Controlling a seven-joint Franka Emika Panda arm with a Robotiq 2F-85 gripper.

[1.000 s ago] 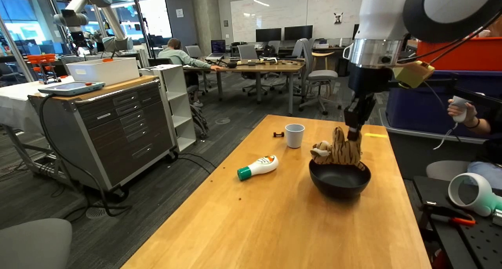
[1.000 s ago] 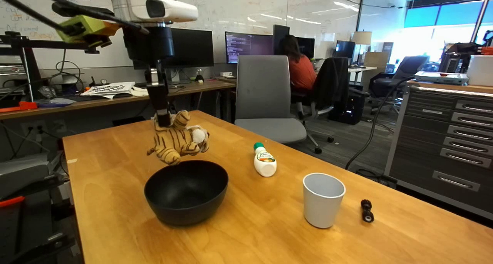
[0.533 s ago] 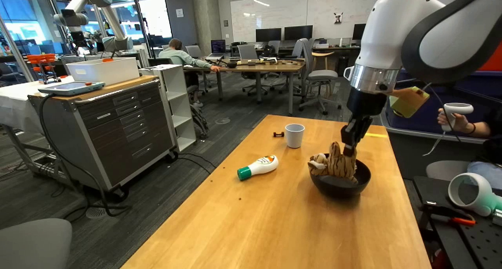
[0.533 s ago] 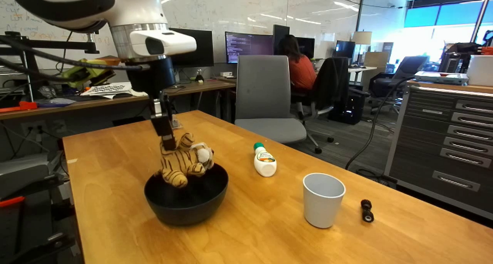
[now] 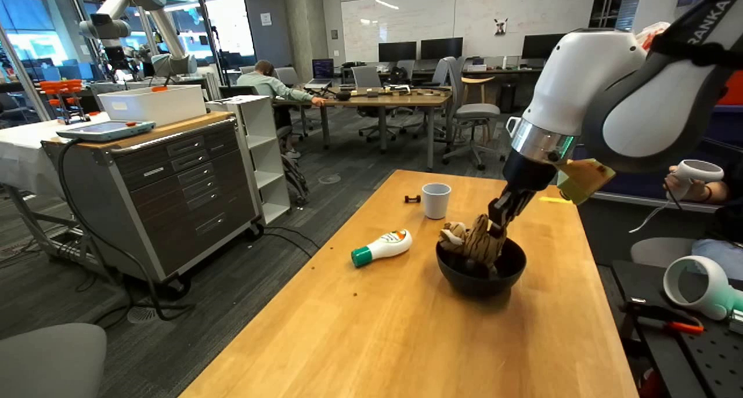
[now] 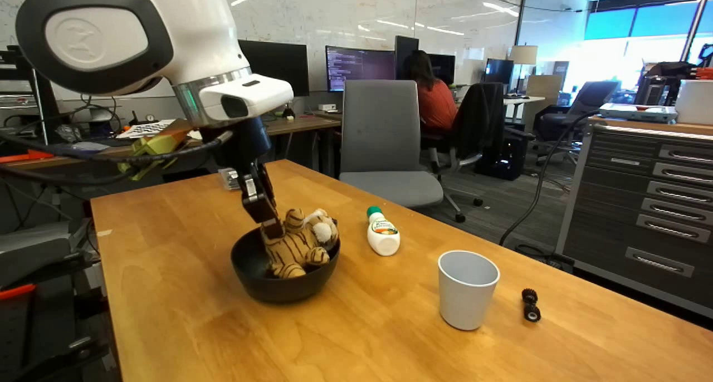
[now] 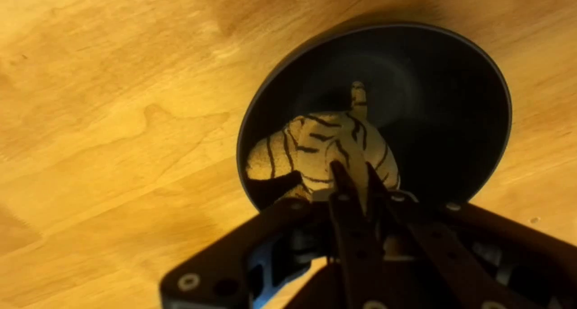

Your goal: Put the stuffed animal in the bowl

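The stuffed animal is a tan tiger plush with dark stripes, seen in both exterior views (image 5: 480, 246) (image 6: 295, 253) and in the wrist view (image 7: 315, 142). It sits down inside the round black bowl (image 5: 480, 286) (image 6: 284, 290), its head by the rim. In the wrist view its body lies on the left side of the bowl (image 7: 451, 102). My gripper (image 5: 497, 228) (image 6: 272, 229) reaches down at a tilt into the bowl. In the wrist view the gripper (image 7: 353, 167) is shut on a fold of the plush. The plush's underside is hidden.
A white bottle with a green cap (image 5: 383, 246) (image 6: 383, 234) lies on the wooden table (image 5: 406, 328). A pale cup (image 5: 436, 201) (image 6: 467, 290) and a small black dumbbell-shaped piece (image 5: 413, 199) (image 6: 531, 305) stand near it. The table edge runs along both sides.
My gripper has lowered the plush from above the rim into the bowl and tilted. The bowl has slid a little, toward the bottle. The cup and bottle have not moved.
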